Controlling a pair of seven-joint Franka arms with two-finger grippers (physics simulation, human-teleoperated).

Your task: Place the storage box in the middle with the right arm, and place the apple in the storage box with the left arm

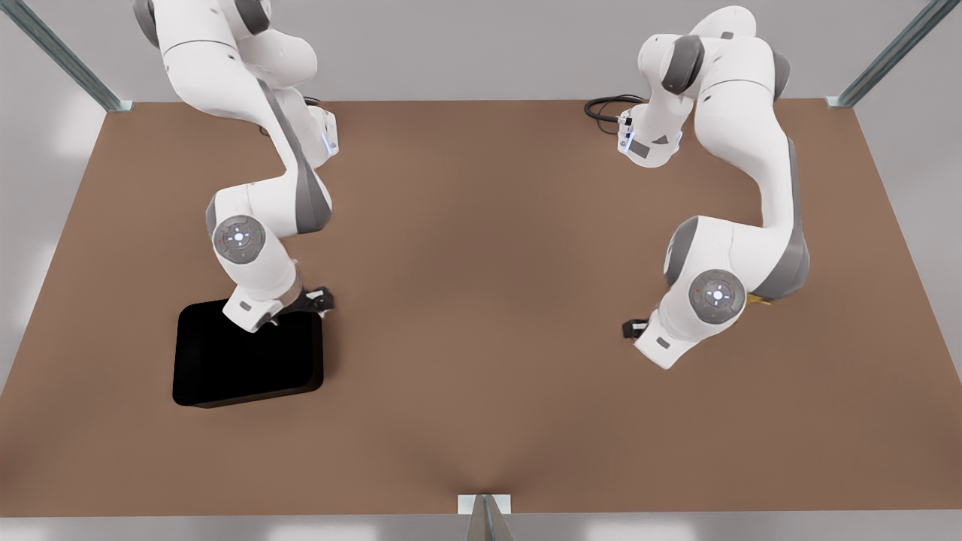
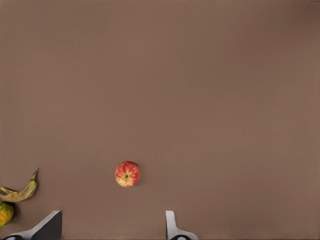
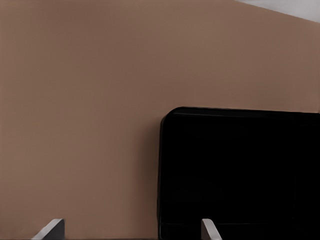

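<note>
The storage box [image 1: 248,361] sits low on the brown bench [image 1: 481,300] toward the front view's left, its near wall a little way in from the bench's front edge and its side wall well in from the left edge; the whole middle of the bench lies bare between the two arms, wide open room for sliding or carrying; the right gripper [image 1: 319,300] hangs over the box's corner nearest the middle, and in the right wrist view its jaws stand apart, one fingertip [image 3: 210,229] over the box's rim [image 3: 165,150] and the other over bare bench beside it, so the rounded corner and one wall lie between them; the left gripper [image 1: 633,328] is over on the front view's right, well above the bench, jaws likewise spread wide in the left wrist view with nothing between them; the apple [image 2: 127,174] lies alone on the bench just ahead of those fingertips [image 2: 171,225], clear bench all round it; a brownish banana [image 2: 20,191] and a yellow-orange round fruit [image 2: 6,213] lie close together, off to one side of the apple and well apart from it, near one finger; black cables [image 1: 605,109] loop at the far edge by that arm's base
</note>
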